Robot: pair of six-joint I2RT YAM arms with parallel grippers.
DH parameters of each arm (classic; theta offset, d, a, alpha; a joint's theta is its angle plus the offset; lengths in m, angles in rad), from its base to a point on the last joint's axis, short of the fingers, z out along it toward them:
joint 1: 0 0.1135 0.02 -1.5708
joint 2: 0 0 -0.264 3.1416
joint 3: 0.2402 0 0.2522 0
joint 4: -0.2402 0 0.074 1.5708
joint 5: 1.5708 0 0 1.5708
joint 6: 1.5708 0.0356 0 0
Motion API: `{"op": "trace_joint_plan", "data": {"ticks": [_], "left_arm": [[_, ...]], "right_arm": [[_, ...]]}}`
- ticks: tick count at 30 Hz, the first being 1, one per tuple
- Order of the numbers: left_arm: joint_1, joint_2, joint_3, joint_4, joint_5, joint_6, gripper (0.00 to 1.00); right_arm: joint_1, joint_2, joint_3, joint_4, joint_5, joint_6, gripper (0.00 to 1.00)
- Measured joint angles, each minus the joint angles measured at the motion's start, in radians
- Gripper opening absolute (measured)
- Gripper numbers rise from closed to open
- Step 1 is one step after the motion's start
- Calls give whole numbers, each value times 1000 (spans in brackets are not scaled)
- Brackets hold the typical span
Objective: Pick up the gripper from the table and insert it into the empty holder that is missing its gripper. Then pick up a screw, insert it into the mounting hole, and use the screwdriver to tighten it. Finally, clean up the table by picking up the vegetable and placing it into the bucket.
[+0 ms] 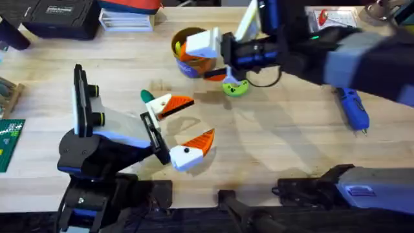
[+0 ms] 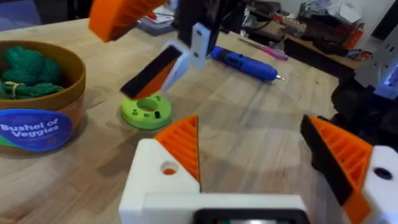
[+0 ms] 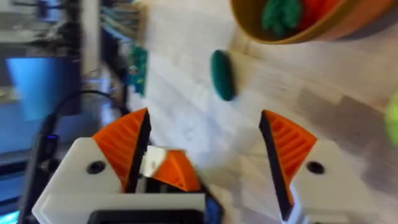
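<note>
The dark green vegetable lies on the table, just beyond my left gripper, which stands open and holds nothing. The bucket, labelled "Bushel of Veggies", holds green and orange toy pieces. My right gripper hovers open over the bucket's near right side, with nothing between its fingers. The blue screwdriver lies on the table at the right. The task's loose gripper, its holder and the screw are out of view.
A flat lime-green disc with holes lies right of the bucket. A black case and stacked books stand at the back left. A green circuit board sits at the left edge.
</note>
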Motion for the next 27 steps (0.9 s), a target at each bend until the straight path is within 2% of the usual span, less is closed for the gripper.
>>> {"op": "trace_joint_plan", "data": {"ticks": [7,12,19,21,27], "left_arm": [[0,0,0,-3,2,0,970],[0,0,0,-6,5,0,971],[0,0,0,-7,14,0,970],[0,0,0,-8,23,6,970],[0,0,0,-11,58,39,970]], "right_arm": [[19,-163,9,-304,350,-353,994],[48,-180,10,-428,569,-515,994],[48,-172,11,-458,663,-651,987],[48,-154,11,-457,673,-686,951],[48,-69,11,-457,686,-753,745]]}}
